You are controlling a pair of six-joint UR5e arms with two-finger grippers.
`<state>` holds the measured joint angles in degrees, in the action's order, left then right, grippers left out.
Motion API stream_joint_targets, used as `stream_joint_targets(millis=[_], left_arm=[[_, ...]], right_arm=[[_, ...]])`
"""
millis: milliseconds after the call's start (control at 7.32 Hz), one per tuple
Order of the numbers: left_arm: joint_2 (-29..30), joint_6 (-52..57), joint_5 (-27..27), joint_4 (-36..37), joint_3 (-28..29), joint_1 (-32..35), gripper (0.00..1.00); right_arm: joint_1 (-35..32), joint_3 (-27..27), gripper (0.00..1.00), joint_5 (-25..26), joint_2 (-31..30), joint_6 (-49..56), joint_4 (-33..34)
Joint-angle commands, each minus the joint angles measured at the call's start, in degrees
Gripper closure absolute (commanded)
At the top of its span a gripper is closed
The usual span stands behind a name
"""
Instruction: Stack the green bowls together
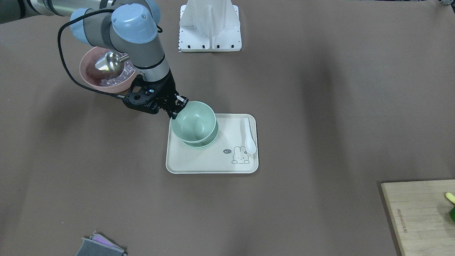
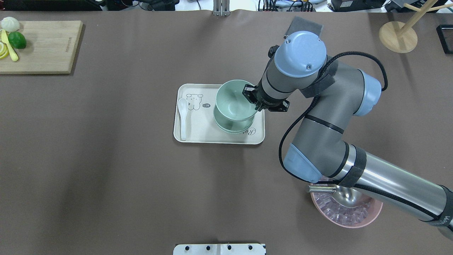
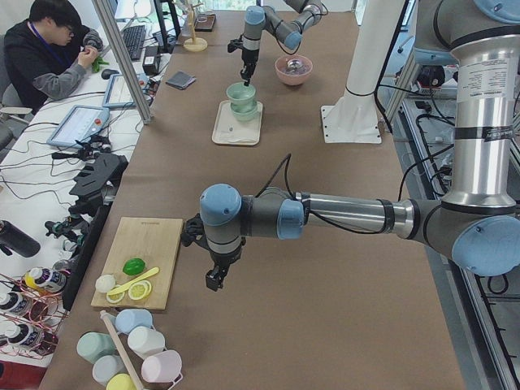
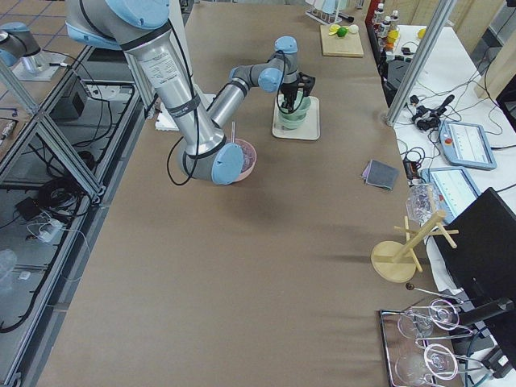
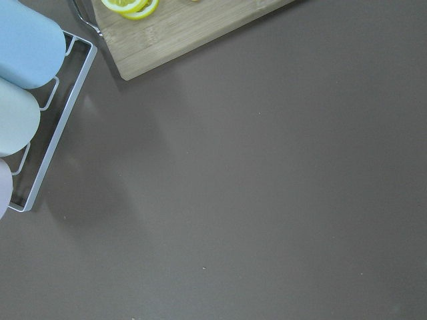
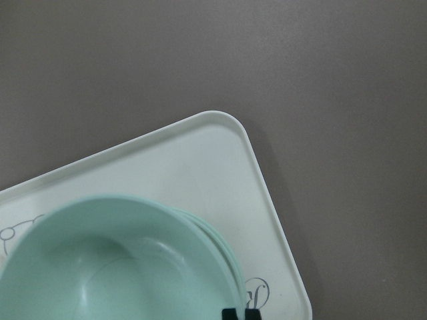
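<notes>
Right gripper (image 1: 176, 105) clamped on rim of top green bowl (image 1: 193, 121), over lower green bowls (image 1: 201, 145) on tray (image 1: 213, 163); left gripper (image 3: 213, 280) near cutting board (image 3: 150, 244), grip state cannot tell

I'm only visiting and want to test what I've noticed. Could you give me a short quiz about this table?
1. True or false: the white spoon lies on the tray beside the green bowls.
2. The right gripper pinches: A) the spoon, B) the rim of the top green bowl, C) the tray.
3. Where does the metal scoop rest?
Key: 1 true; 2 B; 3 in the pink bowl.
</notes>
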<state>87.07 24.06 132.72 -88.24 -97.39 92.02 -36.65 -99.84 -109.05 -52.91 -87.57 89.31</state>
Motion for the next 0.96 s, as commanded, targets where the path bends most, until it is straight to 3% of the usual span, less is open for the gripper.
stream_joint_targets(millis=[0, 820], left_arm=[[0.03, -2.07, 0.09, -0.7, -0.08, 0.0, 0.01], [-0.05, -2.18, 0.09, -0.79, -0.08, 0.0, 0.01]], right_arm=[[0.53, 1.39, 1.0, 0.33, 0.87, 0.03, -0.1], [1.41, 5.53, 1.0, 1.03, 0.97, -0.58, -5.03]])
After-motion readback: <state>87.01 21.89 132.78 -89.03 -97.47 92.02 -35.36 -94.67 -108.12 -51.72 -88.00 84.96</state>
